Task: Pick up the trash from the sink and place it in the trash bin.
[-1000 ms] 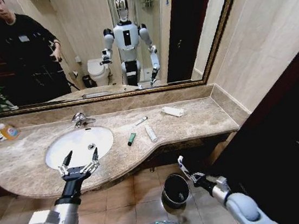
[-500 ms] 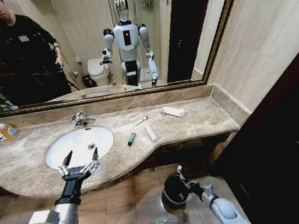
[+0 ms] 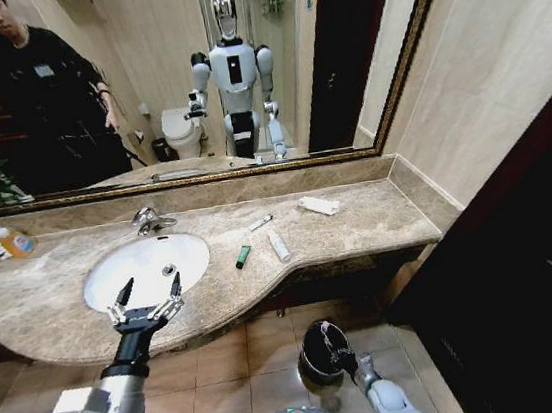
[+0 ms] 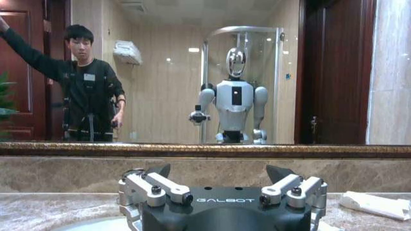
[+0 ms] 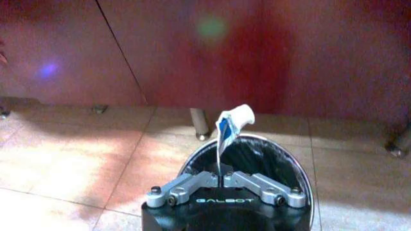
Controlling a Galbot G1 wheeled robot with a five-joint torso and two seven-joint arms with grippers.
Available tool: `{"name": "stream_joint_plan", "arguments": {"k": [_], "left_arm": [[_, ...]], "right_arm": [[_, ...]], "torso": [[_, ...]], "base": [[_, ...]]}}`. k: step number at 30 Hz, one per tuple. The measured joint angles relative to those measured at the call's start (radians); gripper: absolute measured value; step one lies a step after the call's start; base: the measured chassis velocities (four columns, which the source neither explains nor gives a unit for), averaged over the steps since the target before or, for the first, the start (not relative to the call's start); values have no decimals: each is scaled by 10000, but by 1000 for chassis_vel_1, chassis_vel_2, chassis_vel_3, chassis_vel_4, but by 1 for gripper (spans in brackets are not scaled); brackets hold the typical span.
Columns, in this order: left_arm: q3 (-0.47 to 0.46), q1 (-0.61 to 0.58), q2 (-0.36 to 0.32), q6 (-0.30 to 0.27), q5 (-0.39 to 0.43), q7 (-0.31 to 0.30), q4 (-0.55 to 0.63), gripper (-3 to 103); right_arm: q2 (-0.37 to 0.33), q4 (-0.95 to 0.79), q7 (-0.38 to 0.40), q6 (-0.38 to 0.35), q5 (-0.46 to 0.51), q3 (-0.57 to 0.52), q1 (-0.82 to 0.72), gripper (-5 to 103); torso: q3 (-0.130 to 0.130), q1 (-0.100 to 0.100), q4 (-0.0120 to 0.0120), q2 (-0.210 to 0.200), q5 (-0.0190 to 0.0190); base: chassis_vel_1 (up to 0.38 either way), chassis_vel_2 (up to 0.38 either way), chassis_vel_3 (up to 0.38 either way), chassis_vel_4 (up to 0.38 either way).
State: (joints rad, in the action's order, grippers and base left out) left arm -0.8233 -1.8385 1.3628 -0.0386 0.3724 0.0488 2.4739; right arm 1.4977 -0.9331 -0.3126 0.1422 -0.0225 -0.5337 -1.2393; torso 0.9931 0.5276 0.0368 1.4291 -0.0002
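My right gripper [image 5: 222,178] is shut on a white-and-blue sachet [image 5: 229,126] that sticks up from its fingertips, right over the round black trash bin [image 5: 292,166]. In the head view that gripper [image 3: 339,357] hangs at the bin's [image 3: 317,361] rim, on the floor below the counter. My left gripper [image 3: 147,302] is open and holds nothing, hovering over the front rim of the white sink [image 3: 123,274]. A dark-green tube [image 3: 244,256], a white tube [image 3: 279,245], a thin white stick [image 3: 261,222] and a flat white box [image 3: 318,205] lie on the marble to the right of the basin.
A chrome faucet [image 3: 149,219] stands behind the basin. At the far left is a clear bottle of orange liquid [image 3: 13,241]. A mirror runs along the wall behind. Dark cabinet panels [image 3: 525,267] stand to the right, and the floor around the bin is tiled.
My right arm has come down toward the bin, carrying the sachet. The left arm has not moved.
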Motion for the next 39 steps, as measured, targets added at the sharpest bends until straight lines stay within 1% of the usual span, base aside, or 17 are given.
{"name": "stream_joint_plan", "arguments": {"k": [6,9,11,12,15,16,18,19,21,23,24,25,27,30,31,33,39], "left_arm": [[0,0,0,0,0,0,0,100],[0,0,0,0,0,0,0,100],[0,0,0,0,0,0,0,100],[0,0,0,0,0,0,0,100],[0,0,0,0,0,0,0,100],[0,0,0,0,0,0,0,100],[0,0,0,0,0,0,0,100],[0,0,0,0,0,0,0,100],[0,0,0,0,0,0,0,100],[0,0,0,0,0,0,1,100],[0,0,0,0,0,0,0,100],[0,0,0,0,0,0,0,100],[0,0,0,0,0,0,0,100],[0,-1,0,0,0,0,0,100],[0,-1,0,0,0,0,0,100],[0,0,0,0,0,0,0,100],[0,0,0,0,0,0,0,100]], "right_arm": [[115,255,287,173,-40,-21,132,-3],[123,221,317,184,-50,-19,128,8],[115,183,322,186,-67,-7,128,19],[115,183,322,186,-67,-7,128,19],[140,138,394,185,-112,-5,128,35],[140,138,394,185,-112,-5,128,35],[149,87,415,185,-144,3,118,46],[149,87,415,185,-144,3,118,46],[149,38,420,182,-169,9,104,57],[149,11,425,176,-170,9,95,57],[146,-35,428,167,-171,11,80,68],[122,-92,429,150,-171,21,59,73],[99,-134,428,132,-170,27,46,73],[-20,-430,411,-68,-121,60,-69,89],[-20,-430,411,-68,-121,60,-69,89],[-81,-594,376,-145,-74,85,-134,97],[-106,-840,362,-259,-20,119,-277,100]], "torso": [[0,0,0,0,1],[0,0,0,0,1],[0,0,0,0,0],[0,0,0,0,0],[0,0,0,0,1],[0,0,0,0,1],[0,0,0,0,1],[0,0,0,0,1],[0,0,0,0,1],[0,0,0,0,1],[0,0,0,0,1],[0,0,0,0,2],[0,0,0,0,1],[0,0,0,0,1],[0,0,0,0,1],[0,0,0,0,1],[0,0,0,0,2]], "base": [[0,0,0,0],[0,0,0,0],[0,0,0,0],[0,0,0,0],[0,0,0,0],[0,0,0,0],[0,0,0,0],[0,0,0,0],[0,0,0,0],[0,0,0,0],[0,0,0,0],[0,0,0,0],[0,0,0,0],[0,0,0,0],[0,0,0,0],[0,0,0,0],[0,0,0,0]]}}
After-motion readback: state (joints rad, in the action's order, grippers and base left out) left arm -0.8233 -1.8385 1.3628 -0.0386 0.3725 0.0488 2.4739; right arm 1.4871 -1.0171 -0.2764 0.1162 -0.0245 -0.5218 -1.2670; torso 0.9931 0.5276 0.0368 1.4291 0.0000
